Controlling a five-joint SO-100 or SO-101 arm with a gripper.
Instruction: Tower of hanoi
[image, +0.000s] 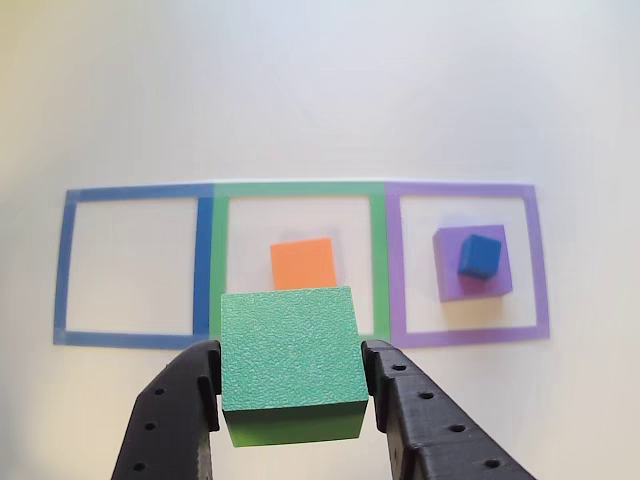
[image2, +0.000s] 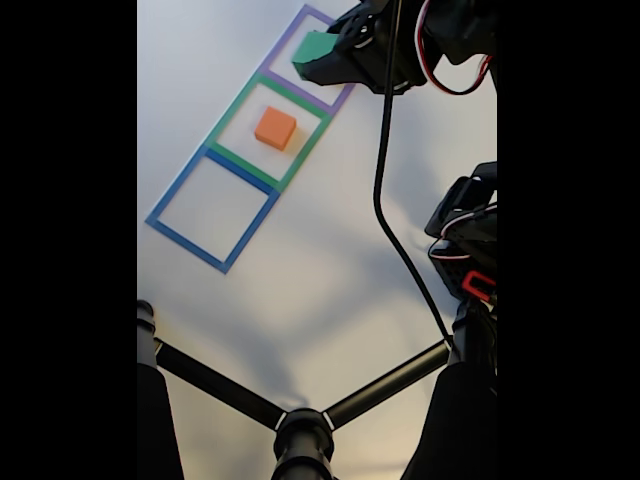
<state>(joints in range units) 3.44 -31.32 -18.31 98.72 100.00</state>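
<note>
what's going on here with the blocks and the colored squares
The gripper holds a green block between its black fingers, lifted off the white table. An orange block sits in the green square. In the purple square, a small blue block rests on a purple block. The blue square holds nothing.

A green block (image: 290, 360) is held aloft; orange block (image: 303, 263) sits in the green square (image: 378, 240), blue cube (image: 478, 254) atop purple block (image: 495, 280).

I see a plain white tabletop (image2: 330, 270), evenly lit, with black tripod legs (image2: 300, 420) at its near edge.
</note>
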